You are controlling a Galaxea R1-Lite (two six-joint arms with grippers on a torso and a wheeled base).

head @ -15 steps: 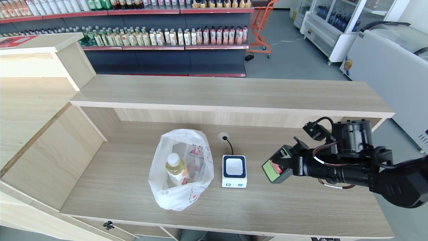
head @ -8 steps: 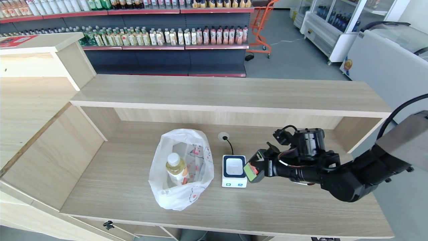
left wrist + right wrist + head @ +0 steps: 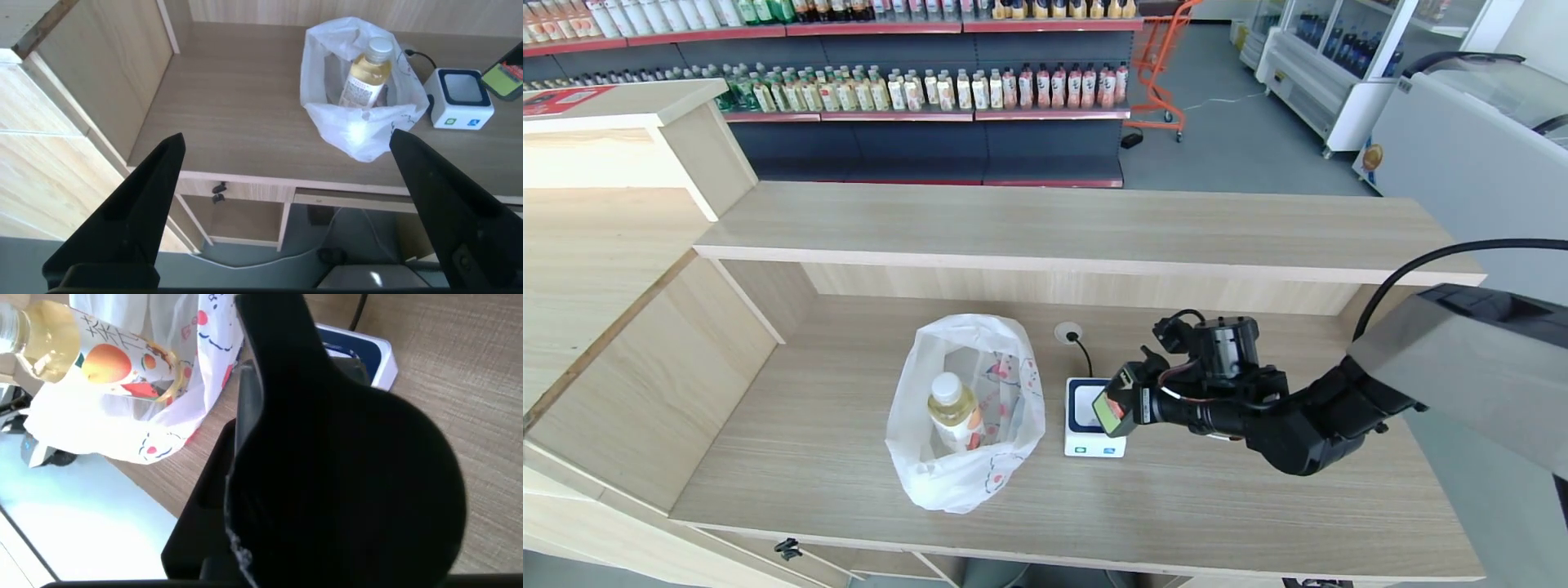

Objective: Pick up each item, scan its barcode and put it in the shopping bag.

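One white scanner stands on the wooden counter, just right of the shopping bag. Its black cable runs back to a round hole. The right gripper is closed on a small green and red box and holds it over the scanner's right edge, covering part of the window. The bag stands open with one bottle upright inside. The left gripper is before the counter's front edge, fingers spread wide, holding nothing.
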